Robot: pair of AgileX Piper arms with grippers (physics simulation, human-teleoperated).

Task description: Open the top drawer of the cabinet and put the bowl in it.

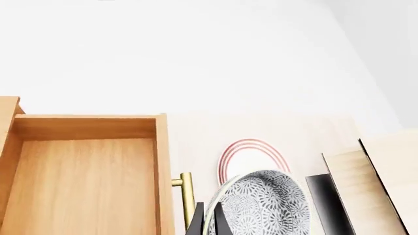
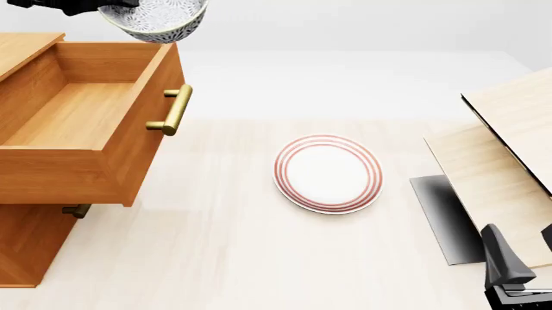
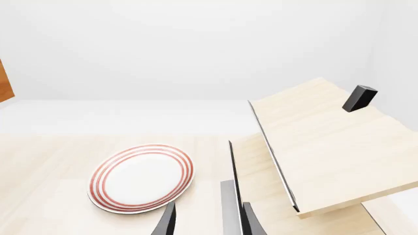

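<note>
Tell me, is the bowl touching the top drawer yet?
Apart. The front view shows the bowl held up by the left gripper, with white background visible between it and the open top drawer.

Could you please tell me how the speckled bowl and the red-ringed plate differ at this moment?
The bowl is deep, with a dense dark blue-grey pattern; the plate is flat and white with red rings near its rim. The bowl is held up in the air by the left gripper, above the front edge of the open top drawer, while the plate lies on the table, untouched. Both are round dishes.
</note>
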